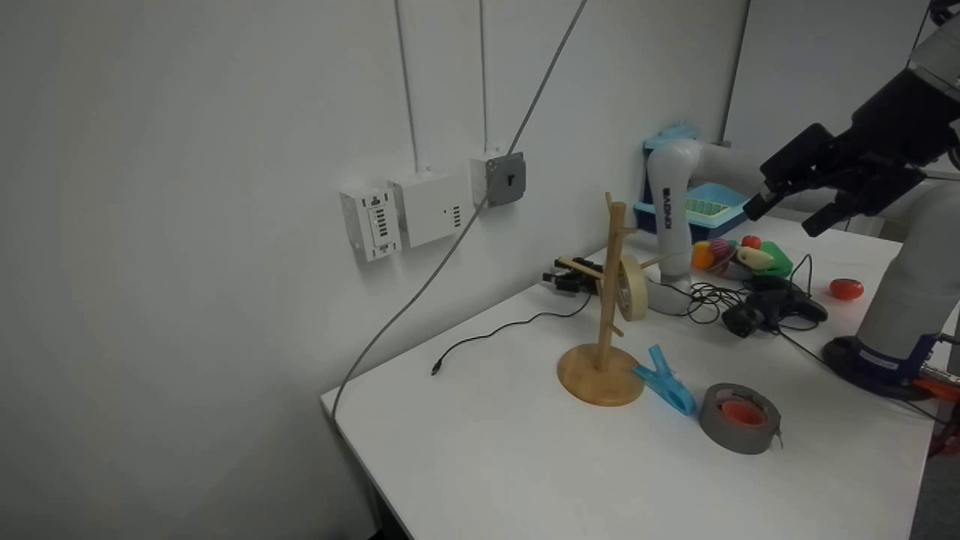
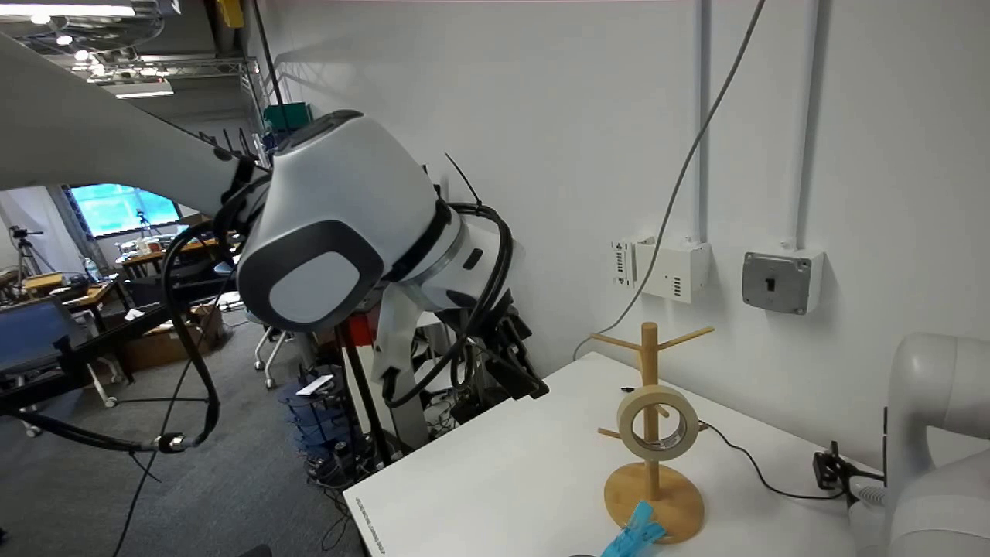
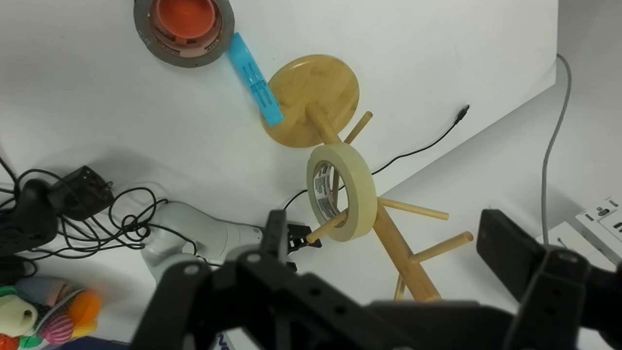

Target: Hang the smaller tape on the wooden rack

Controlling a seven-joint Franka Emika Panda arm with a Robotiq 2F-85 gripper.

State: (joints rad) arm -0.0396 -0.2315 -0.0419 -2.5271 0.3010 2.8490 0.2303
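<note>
The roll of masking tape (image 3: 364, 194) hangs on a peg (image 3: 324, 229) of the wooden rack (image 3: 397, 249), and the peg pokes through its hole. The gripper (image 1: 786, 214) is spread wide with nothing in it, well apart from the rack. The tape looks light, stiff and hard to break, but a bump may make it swing. Its outside is likely papery, so not too slippery. If it needs a fix, the best place to pinch is likely its low part, away from the peg
</note>
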